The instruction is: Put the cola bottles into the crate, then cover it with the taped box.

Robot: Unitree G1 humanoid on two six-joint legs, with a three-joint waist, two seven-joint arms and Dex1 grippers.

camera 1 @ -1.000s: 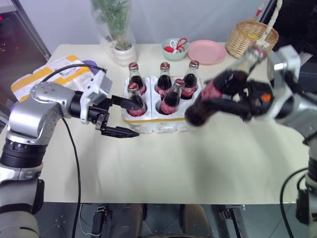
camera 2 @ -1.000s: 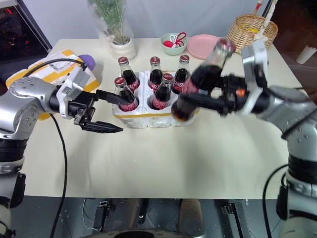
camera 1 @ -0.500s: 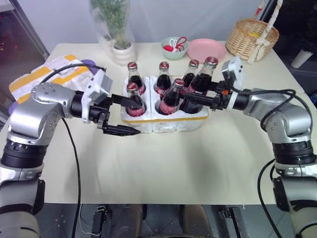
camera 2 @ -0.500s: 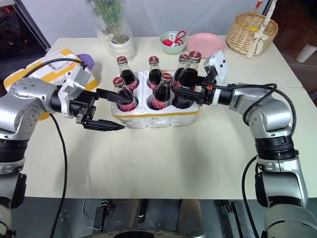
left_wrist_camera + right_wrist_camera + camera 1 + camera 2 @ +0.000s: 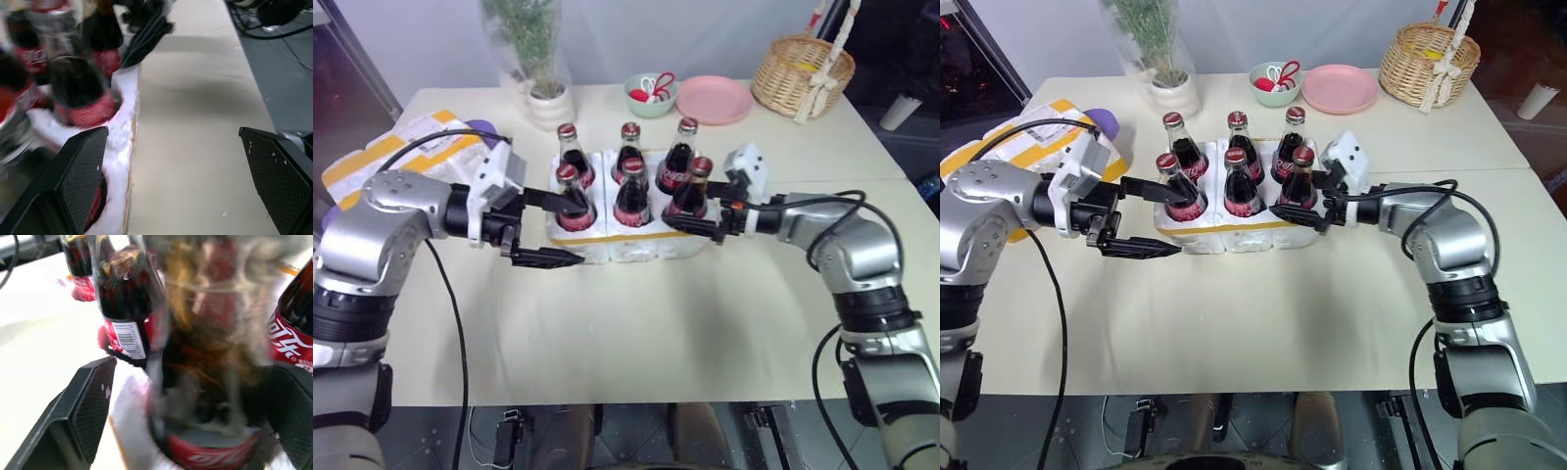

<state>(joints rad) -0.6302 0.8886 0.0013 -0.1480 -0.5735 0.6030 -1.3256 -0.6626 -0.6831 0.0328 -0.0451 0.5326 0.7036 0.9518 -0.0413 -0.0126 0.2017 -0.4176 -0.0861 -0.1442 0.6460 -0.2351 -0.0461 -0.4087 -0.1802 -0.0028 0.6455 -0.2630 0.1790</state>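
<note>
Taped box (image 5: pixel 386 157) is lying at the surface's (image 5: pixel 705 323) 9 o'clock edge. Crate (image 5: pixel 626 240) is sitting mid-surface, carrying six cola bottles (image 5: pixel 631 191) upright in its wells. Left gripper (image 5: pixel 558 230) is hovering at the crate's 9 o'clock end, spread wide, gripping nothing. Right gripper (image 5: pixel 1301 211) is standing parted around the bottle in the crate's 4 o'clock well.

Six cola bottles (image 5: pixel 1235 182) stand in the crate (image 5: pixel 1234 235) at mid-table. The taped box (image 5: pixel 1033 149) lies to its left — plant pot (image 5: pixel 1175 98), bowl (image 5: pixel 1279 85), plate (image 5: pixel 1340 89) and basket (image 5: pixel 1427 67) behind.
</note>
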